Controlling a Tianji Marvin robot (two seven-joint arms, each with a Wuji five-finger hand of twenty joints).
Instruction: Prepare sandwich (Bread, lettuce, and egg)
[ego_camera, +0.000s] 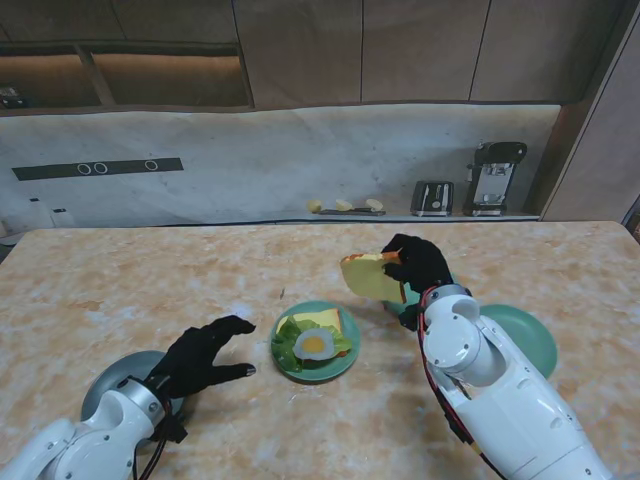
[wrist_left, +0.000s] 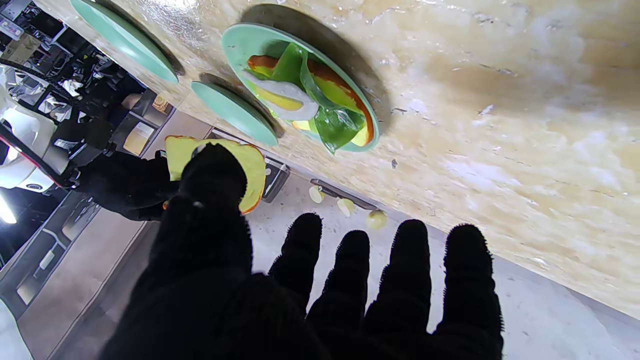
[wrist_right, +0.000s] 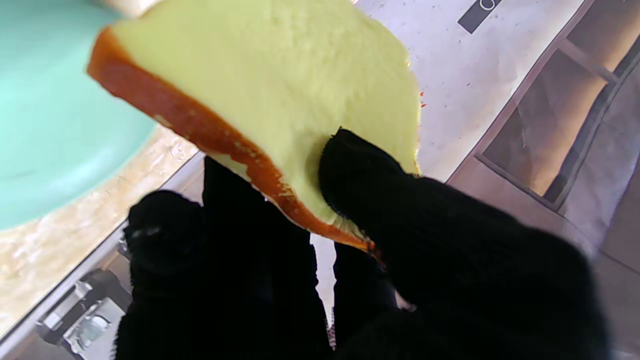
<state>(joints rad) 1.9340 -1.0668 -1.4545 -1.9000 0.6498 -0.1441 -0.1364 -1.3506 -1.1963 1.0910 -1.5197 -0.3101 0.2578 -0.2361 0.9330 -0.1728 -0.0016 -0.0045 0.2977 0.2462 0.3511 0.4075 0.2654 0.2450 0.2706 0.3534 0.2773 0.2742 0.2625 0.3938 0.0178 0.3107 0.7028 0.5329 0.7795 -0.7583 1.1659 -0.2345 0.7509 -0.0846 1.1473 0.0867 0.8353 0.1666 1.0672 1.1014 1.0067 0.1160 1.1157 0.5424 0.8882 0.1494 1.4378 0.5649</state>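
The black-gloved right hand (ego_camera: 418, 262) pinches a pale orange-crusted bread slice (ego_camera: 370, 277) aloft, at two o'clock from the green round plate (ego_camera: 352, 360) holding lettuce (ego_camera: 290, 331) and egg (ego_camera: 314, 345). The left hand (ego_camera: 200, 355) hovers spread at nine o'clock.

- a kitchen, or a set built as one.
- the desk (ego_camera: 150, 280) has a marbled beige stone-look top.
- wooden cabinet fronts (ego_camera: 360, 50) run along the wall above a pale backsplash (ego_camera: 280, 160).
- a toaster (ego_camera: 432, 197) and a coffee machine (ego_camera: 495, 177) stand on the back counter.
- one green plate (ego_camera: 345, 362) on the desk carries food.
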